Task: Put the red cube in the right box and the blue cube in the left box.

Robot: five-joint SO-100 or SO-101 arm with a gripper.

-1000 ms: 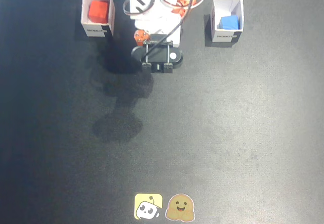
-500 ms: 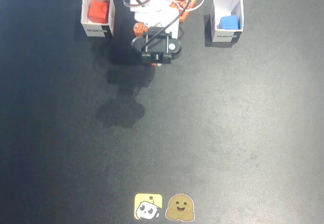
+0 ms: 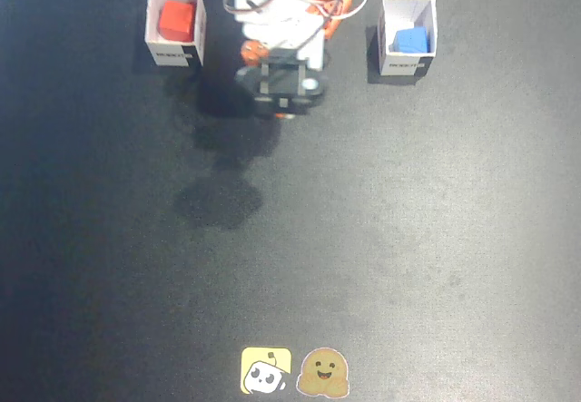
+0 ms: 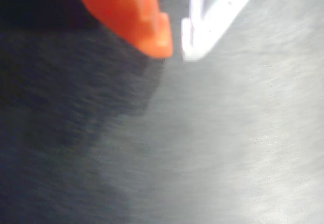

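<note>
In the fixed view the red cube (image 3: 175,20) lies inside the white box (image 3: 155,23) at the upper left. The blue cube (image 3: 410,40) lies inside the white box (image 3: 430,23) at the upper right. The arm (image 3: 277,21) is folded at the top centre between the two boxes, and the fingertips just show below its black wrist part (image 3: 283,84) there. In the wrist view my gripper (image 4: 177,51) shows an orange finger (image 4: 136,16) and a white finger (image 4: 212,16) with tips nearly together and nothing between them, above the dark mat. That view is blurred.
A black mat (image 3: 408,239) covers the whole table. Two small stickers (image 3: 293,371) sit at the bottom centre edge. The arm's shadow (image 3: 218,201) falls below its base.
</note>
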